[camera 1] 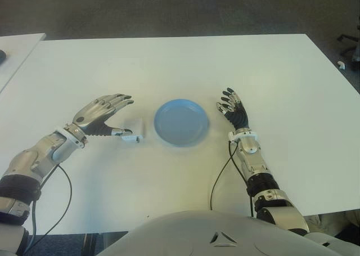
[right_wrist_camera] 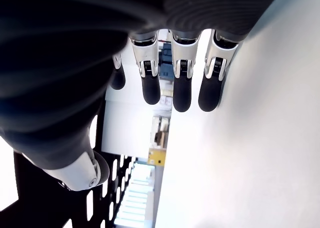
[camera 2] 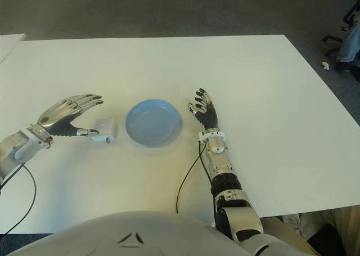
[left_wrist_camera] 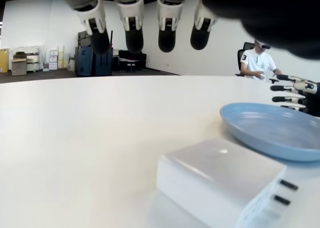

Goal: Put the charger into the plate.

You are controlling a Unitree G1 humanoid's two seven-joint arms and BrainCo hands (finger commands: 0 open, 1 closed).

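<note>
So it's a big white rectangular table (camera 1: 169, 64) with a plain matte top. Sitting flat on it, roughly in the middle, is a round light-blue plastic plate (camera 1: 181, 122). Just beside the plate on the robot's left lies a small white boxy charger (camera 1: 134, 129), flat on the tabletop, near the plate's rim but not touching it.

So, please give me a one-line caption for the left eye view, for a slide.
Left hand, fingers open, reaches the white charger beside the empty blue plate; right hand open on the plate's other side.
</note>
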